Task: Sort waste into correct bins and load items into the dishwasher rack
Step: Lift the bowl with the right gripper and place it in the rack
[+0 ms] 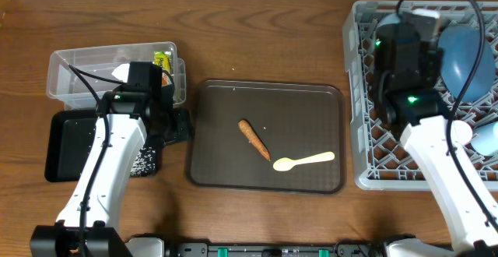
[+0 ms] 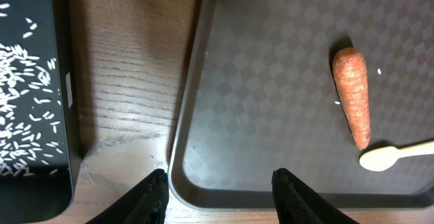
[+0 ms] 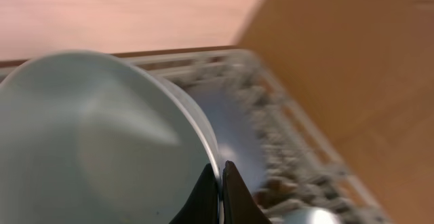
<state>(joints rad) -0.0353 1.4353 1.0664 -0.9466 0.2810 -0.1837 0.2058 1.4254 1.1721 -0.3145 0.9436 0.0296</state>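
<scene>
Left claw [image 2: 217, 190], half spread and empty, hangs over the rim of the brown tray [image 2: 193, 81]. Carrot [image 2: 352, 95] and spoon [image 2: 393, 155] lie just beside each other, open tray around them. Right claw [image 3: 220, 190] pinches the rim of the light blue bowl [image 3: 102, 142] above the rack [image 1: 359, 93].

Dark brown wooden table [image 1: 264, 39], nice visible grain. Sitting straight on it: a shallow glossy black rectangular tray [image 1: 66, 144] just left of the left gripper [image 2: 220, 183], a clear plastic rectangular tub [image 1: 70, 78] back-left of it, a big brown serving tray [image 1: 311, 109] whose rim runs under that gripper, and a large square grey plastic rack [image 1: 358, 93] beneath the right gripper [image 3: 218, 183].
</scene>
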